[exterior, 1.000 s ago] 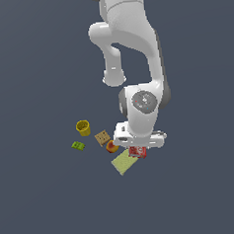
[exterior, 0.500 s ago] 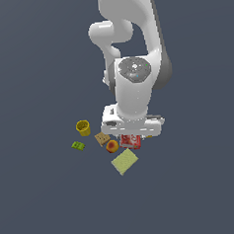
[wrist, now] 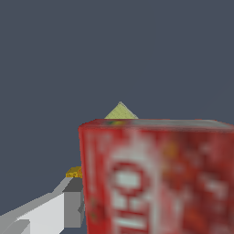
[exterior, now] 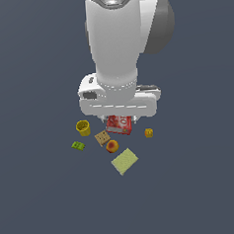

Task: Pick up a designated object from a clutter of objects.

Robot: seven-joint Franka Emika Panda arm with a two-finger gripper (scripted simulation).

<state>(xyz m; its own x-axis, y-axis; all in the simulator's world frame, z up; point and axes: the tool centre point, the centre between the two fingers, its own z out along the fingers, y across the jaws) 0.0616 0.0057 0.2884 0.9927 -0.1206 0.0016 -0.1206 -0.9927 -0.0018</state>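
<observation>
Plain dark slate floor, and the red box [exterior: 119, 124] sits right under the gripper [exterior: 120, 117], filling the lower right of the wrist view, though I honestly can't tell if the jaws have closed on it.

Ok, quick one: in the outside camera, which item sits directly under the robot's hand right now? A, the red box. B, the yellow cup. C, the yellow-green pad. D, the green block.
A: in the exterior view the red box pokes out just beneath the white hand, while the yellow cup, green block and yellow-green pad all lie clear of it; the lower right of the wrist view is filled by the red box too.
</observation>
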